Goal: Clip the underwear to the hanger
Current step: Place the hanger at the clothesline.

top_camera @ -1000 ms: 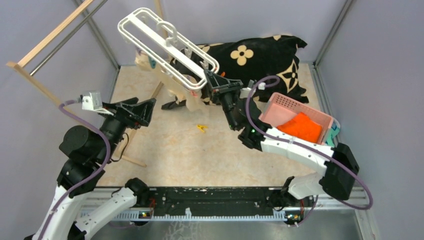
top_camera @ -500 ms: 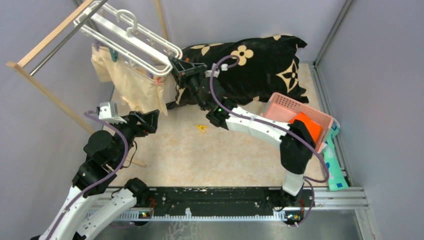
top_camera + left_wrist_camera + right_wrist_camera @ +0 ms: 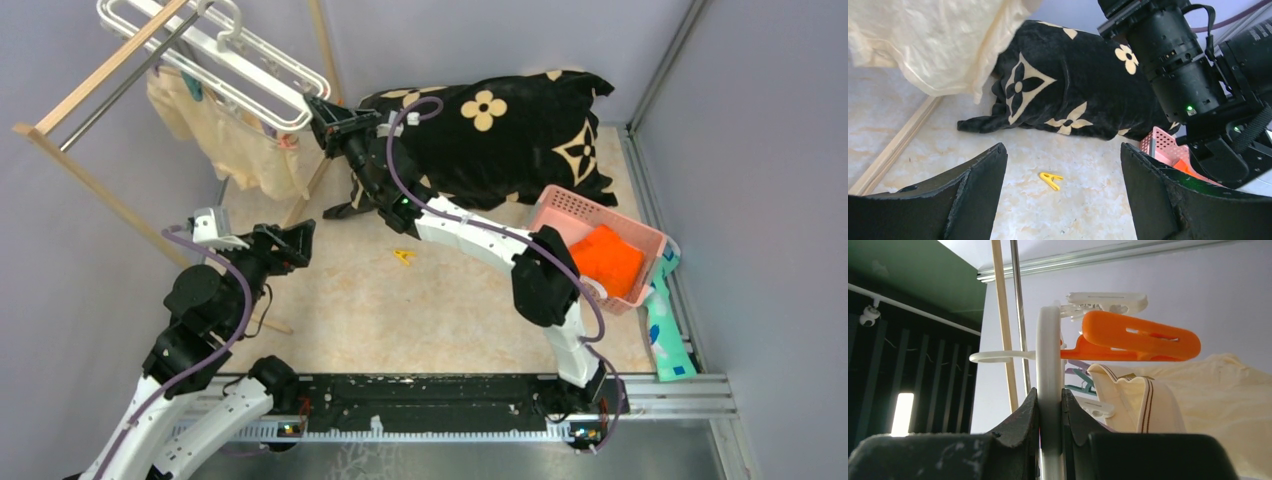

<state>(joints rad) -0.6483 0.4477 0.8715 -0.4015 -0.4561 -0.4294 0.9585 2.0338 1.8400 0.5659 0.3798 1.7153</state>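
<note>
Hanger (image 3: 1049, 355) diagonal (far-left from right claw (image 3: 322, 108))

hanger (image 3: 1049, 355): white
hanger clip (image 3: 1138, 340): orange
underwear (image 3: 923, 40): cream, brown-striped waistband
blanket (image 3: 1073, 95): black, cream flower motifs
basket (image 3: 570, 212): pink
cloth (image 3: 606, 260): bright orange
floor clip (image 3: 403, 257): yellow
table (image 3: 450, 310): mottled beige

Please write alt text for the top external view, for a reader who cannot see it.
The right gripper grips one end of the white hanger, raised near the wooden rack, with the cream underwear hanging beneath it. The left gripper is open below, and a yellow clip lies on the table.
</note>
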